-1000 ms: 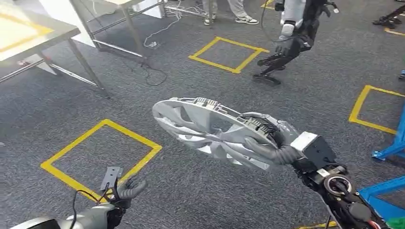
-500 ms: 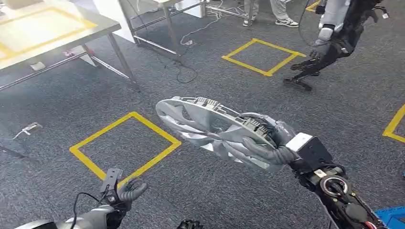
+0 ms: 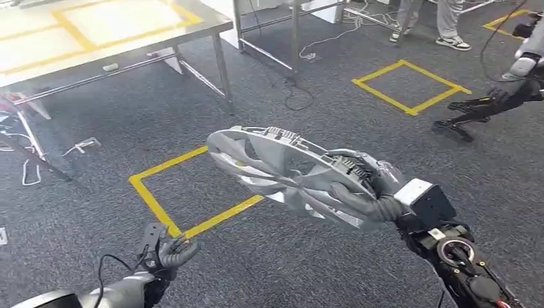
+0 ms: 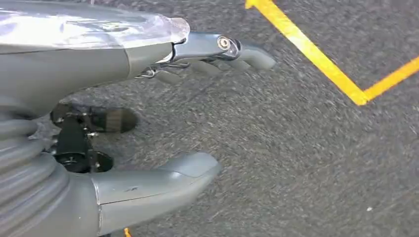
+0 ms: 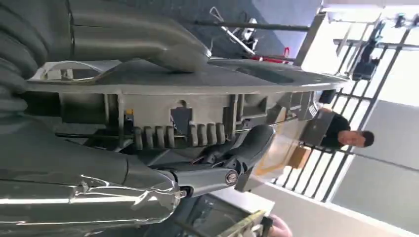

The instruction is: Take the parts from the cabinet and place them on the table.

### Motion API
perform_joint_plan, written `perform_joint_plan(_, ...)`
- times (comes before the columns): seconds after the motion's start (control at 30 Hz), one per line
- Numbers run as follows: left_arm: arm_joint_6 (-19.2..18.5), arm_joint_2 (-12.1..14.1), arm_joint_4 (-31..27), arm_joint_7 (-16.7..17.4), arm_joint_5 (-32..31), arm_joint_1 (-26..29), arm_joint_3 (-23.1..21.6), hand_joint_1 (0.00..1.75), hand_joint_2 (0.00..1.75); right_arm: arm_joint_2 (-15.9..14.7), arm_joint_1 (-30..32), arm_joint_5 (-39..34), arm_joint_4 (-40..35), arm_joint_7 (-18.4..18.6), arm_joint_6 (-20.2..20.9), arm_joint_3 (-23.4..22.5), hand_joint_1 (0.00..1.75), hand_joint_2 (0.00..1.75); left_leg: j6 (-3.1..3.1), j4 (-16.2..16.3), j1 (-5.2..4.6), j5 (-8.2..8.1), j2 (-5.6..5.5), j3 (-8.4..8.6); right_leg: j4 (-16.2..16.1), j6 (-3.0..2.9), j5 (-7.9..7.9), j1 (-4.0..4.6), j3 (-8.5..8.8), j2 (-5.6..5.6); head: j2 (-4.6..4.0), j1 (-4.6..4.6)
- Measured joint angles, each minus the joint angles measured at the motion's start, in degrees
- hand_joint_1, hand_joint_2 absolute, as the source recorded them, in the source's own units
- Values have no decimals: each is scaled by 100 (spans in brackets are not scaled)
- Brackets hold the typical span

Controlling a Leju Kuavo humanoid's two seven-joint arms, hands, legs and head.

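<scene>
A silver wheel cover (image 3: pixel 282 170) with curved spokes hangs tilted above the grey carpet, out in front of me. My right hand (image 3: pixel 365 199) grips its near rim, thumb on the spoked face and fingers over the ribbed back (image 5: pixel 197 133). My left hand (image 3: pixel 170 253) is low at the lower left, holding nothing, fingers spread above the carpet (image 4: pixel 207 113). The steel table (image 3: pixel 115 25) with yellow tape on its top stands at the upper left, some way off.
A yellow tape square (image 3: pixel 192 192) lies on the carpet under the wheel cover, another (image 3: pixel 410 86) farther right. Cables (image 3: pixel 295 90) trail by the table legs. A dark robot's foot (image 3: pixel 475 109) and a person's shoes (image 3: pixel 442 40) stand at the upper right.
The whole scene has slid to the right as my view turned left; the table has come further into sight. The wheel cover stays gripped in my right hand.
</scene>
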Motion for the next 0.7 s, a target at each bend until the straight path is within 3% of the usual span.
perform_joint_plan(0.07, 0, -11, -2, 4, 0, -4, 0, 0, 175, 0, -3, -18, -11, -2, 7, -4, 175, 175, -18, 34, 6, -15, -170, 14, -972, -38, 595, -5, 416, 91, 0, 13)
perform_joint_plan(0.1, 0, -26, -2, 4, 0, -2, 0, 0, 175, 0, -9, -30, -31, -11, 13, -7, 175, 175, -40, 50, 12, -31, -240, 9, -1499, -58, 838, -17, 630, 297, 0, 22)
perform_joint_plan(0.13, 0, -31, -2, 4, 0, -11, 0, 0, 175, 0, -21, -42, -31, -24, 17, -7, 175, 175, -63, 79, -25, -31, -295, -21, -1629, -68, 756, -46, 697, 466, 0, 28)
perform_joint_plan(0.17, 0, -31, -2, 4, 0, -18, 0, 0, 175, 0, -49, -50, -42, -39, 20, -7, 175, 175, -92, 100, -1, -14, -358, -71, -1744, -62, 706, -49, 793, 428, 0, 26)
perform_joint_plan(0.23, 0, -15, 0, 4, 0, 13, 0, 0, 175, 0, -74, -68, -44, -50, 31, -7, 175, 175, -170, 56, 20, 41, -472, -109, -1712, -91, 723, -8, 777, 332, 0, 20)
perform_joint_plan(0.27, 0, -4, 0, 4, 0, 29, 0, 0, 175, 13, -89, -74, -46, -50, 33, -7, 175, 175, -205, 54, 2, 58, -549, -113, -1759, -132, 749, -59, 800, 260, 0, 4)
perform_joint_plan(0.3, -2, -8, -2, 4, 0, 45, 0, 0, 175, 20, -117, -74, -48, -44, 37, -7, 175, 175, -220, 121, 7, -14, -348, -134, -1813, -166, 773, -74, 844, 177, 0, 13)
perform_joint_plan(0.33, -7, 7, -2, 2, -7, 24, 0, 0, 175, 28, -119, -81, -55, -46, 37, -7, 175, 175, -257, 382, -33, -184, -25, -259, -1839, -201, 783, -71, 861, 117, 0, -77)
perform_joint_plan(0.37, -7, 2, 0, 2, -2, -9, 0, 0, 175, 28, -143, -94, -66, -50, 35, -9, 175, 175, -292, 837, -11, -402, 134, -496, -1839, -210, 780, -60, 859, 44, 0, -109)
perform_joint_plan(0.43, -7, -4, 0, 2, 0, -11, 0, 0, 175, 28, -177, -116, -72, -52, 35, -7, 175, 175, -342, 1689, 26, -706, 240, -934, -1839, -227, 765, -43, 859, -105, 0, -109)
perform_joint_plan(0.47, -7, -15, 0, 2, 0, -3, 0, 0, 175, 28, -182, -129, -72, -52, 35, -7, 175, 175, -359, 1898, 42, -726, 266, -1057, -1837, -231, 760, -42, 861, -176, 0, -122)
perform_joint_plan(0.5, -7, -15, 0, 2, 0, 5, 0, 0, 175, 28, -181, -133, -72, -46, 37, -4, 175, 175, -368, 1780, 60, -597, 284, -1014, -1837, -222, 749, -43, 868, -251, 0, -131)
perform_joint_plan(0.53, -7, -13, 0, 2, 0, 4, 0, 0, 175, 31, -182, -136, -72, -42, 37, -4, 175, 175, -369, 1427, 70, -388, 306, -837, -1836, -214, 739, -45, 874, -312, 0, -138)
perform_joint_plan(0.57, -7, -7, -2, 2, 2, 0, 0, 0, 175, 44, -185, -138, -74, -42, 39, -2, 175, 175, -363, 876, 71, -128, 362, -547, -1833, -194, 719, -50, 891, -374, 0, -149)
perform_joint_plan(0.6, -7, 2, -2, 2, 0, -6, 0, 0, 175, 54, -191, -140, -74, -42, 41, -2, 175, 175, -351, 361, 66, 79, 493, -256, -1828, -166, 695, -52, 911, -431, 0, -164)
perform_joint_plan(0.63, -7, -6, -2, 2, 2, -20, 0, 0, 175, 66, -206, -142, -76, -42, 41, -4, 175, 175, -325, 91, 10, 0, 771, -138, -1826, -133, 671, -12, 916, -471, 0, -189)
perform_joint_plan(0.67, -7, -2, 0, 2, 4, -34, 0, 0, 175, 68, -238, -149, -76, -41, 41, -2, 175, 175, -231, 78, -11, 37, 680, -147, -1808, -101, 650, 20, 908, -515, 0, -206)
perform_joint_plan(0.7, -7, -4, -2, 2, 4, -35, 0, 0, 175, 72, -259, -149, -76, -44, 44, 2, 175, 175, -186, 97, -14, 17, 593, -159, -1821, -80, 639, 22, 923, -566, 0, -168)
